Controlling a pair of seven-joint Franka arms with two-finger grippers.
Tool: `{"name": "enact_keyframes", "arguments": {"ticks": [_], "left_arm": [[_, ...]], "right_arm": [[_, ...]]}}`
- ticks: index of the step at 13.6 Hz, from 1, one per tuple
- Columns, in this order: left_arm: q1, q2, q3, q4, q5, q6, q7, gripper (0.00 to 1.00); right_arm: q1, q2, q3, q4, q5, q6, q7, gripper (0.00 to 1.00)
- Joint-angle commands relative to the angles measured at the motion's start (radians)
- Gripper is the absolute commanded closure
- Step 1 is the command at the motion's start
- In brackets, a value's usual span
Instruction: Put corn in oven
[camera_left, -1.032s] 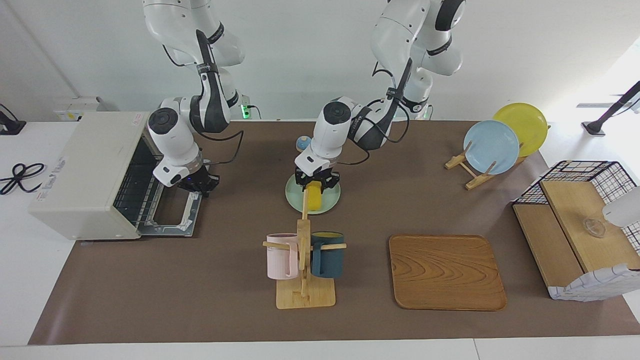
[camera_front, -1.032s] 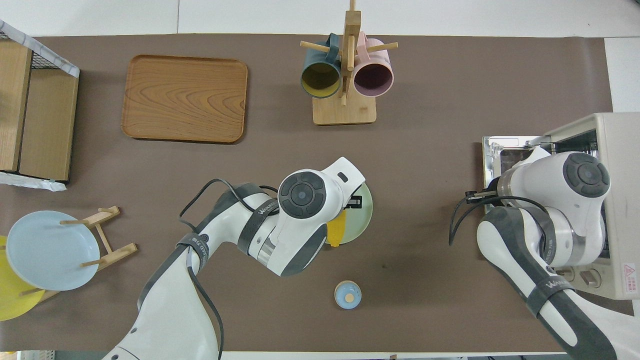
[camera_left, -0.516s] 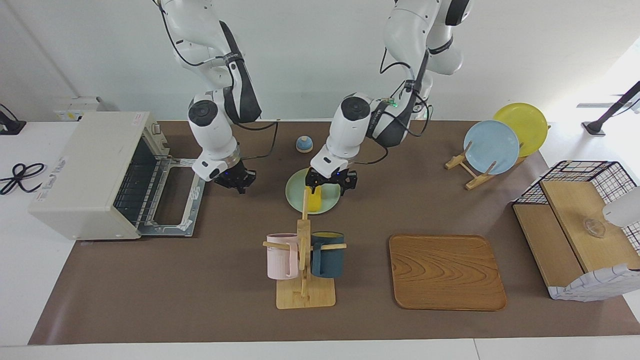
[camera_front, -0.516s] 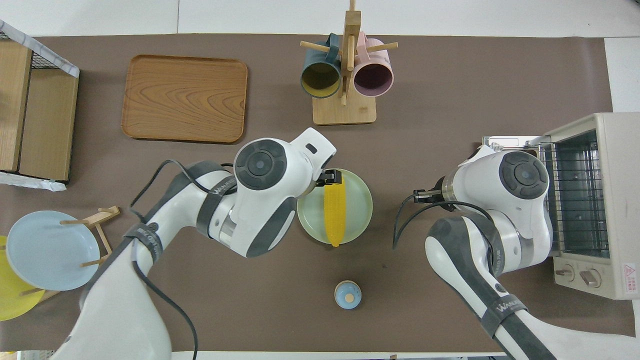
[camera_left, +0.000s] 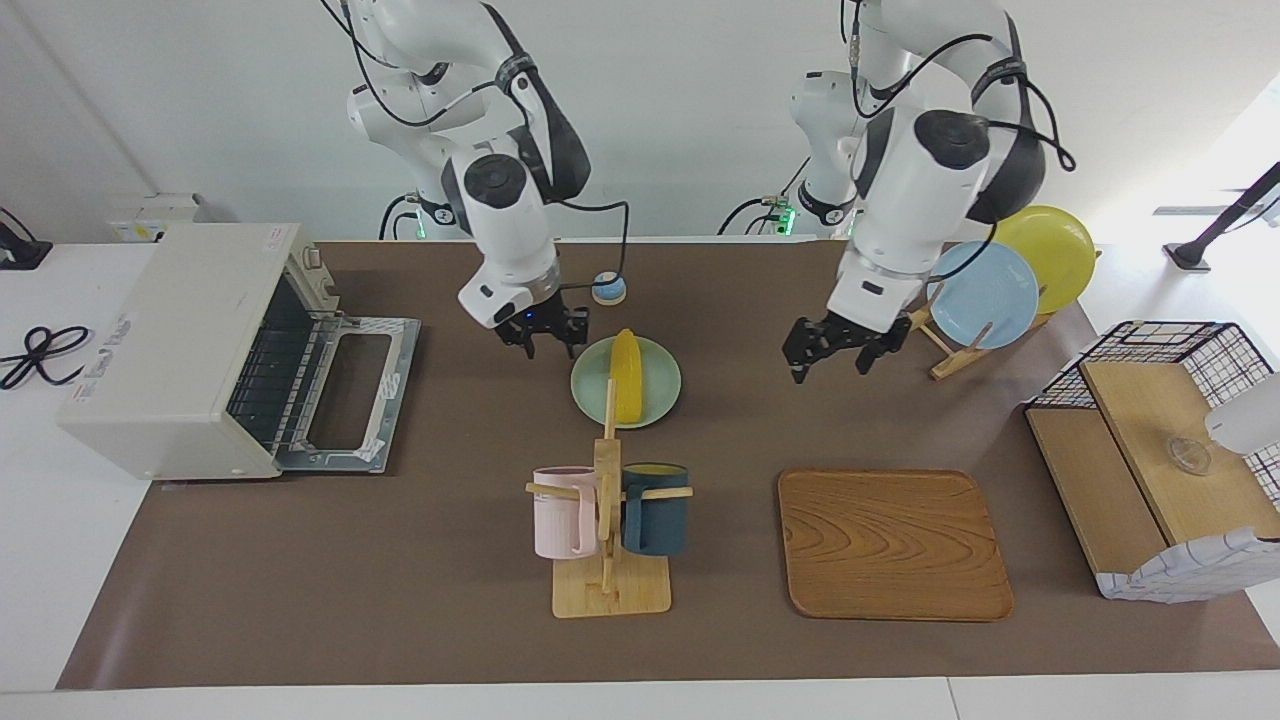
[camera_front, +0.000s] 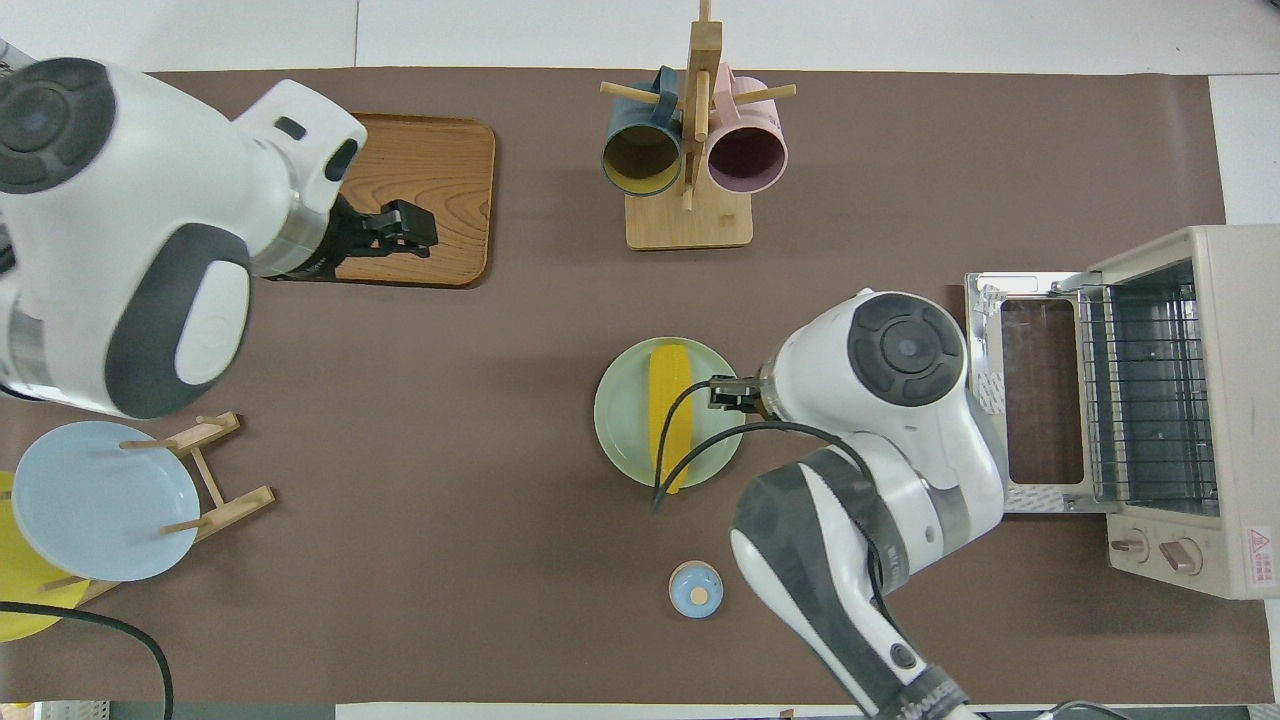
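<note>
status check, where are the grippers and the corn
Right gripper open beside the green plate. Left gripper open, raised, empty. Corn on the plate. Oven door down, path clear.

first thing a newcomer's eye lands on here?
Probably the bright yellow corn lying on the pale green plate mid-table, with the right gripper hanging just beside the plate, toward the right arm's end. Next, the oven at the right arm's end, its door dropped open and the rack bare. The left gripper hangs open over bare mat, holding nothing.
</note>
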Motion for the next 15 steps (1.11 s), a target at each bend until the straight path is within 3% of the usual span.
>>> {"name": "enact_keyframes", "arguments": {"ticks": [1,3,4,5,8,13,15], "left_arm": [[0.101,-0.051,-0.013,0.006,0.018,-0.076,0.116,0.00],[0.152,-0.081,-0.013,0.007,0.019,-0.144,0.226,0.00],[0.168,-0.091,-0.011,0.007,0.021,-0.179,0.263,0.00],[0.174,-0.104,-0.011,0.006,0.021,-0.214,0.270,0.00],[0.192,-0.151,-0.010,0.006,0.023,-0.331,0.268,0.00],[0.244,-0.194,-0.029,0.004,0.023,-0.425,0.262,0.00],[0.258,-0.194,-0.048,0.003,0.023,-0.411,0.263,0.00]], "right_arm": [[0.112,0.121,-0.003,0.178,-0.034,-0.053,0.170,0.00],[0.193,0.268,-0.002,0.381,-0.135,-0.142,0.318,0.00],[0.222,0.325,-0.002,0.421,-0.179,-0.136,0.355,0.00],[0.232,0.353,-0.002,0.418,-0.195,-0.093,0.363,0.05],[0.253,0.354,-0.002,0.314,-0.198,0.034,0.363,0.33],[0.259,0.320,-0.002,0.184,-0.198,0.132,0.361,0.40],[0.259,0.312,-0.002,0.144,-0.198,0.160,0.360,0.49]]}}
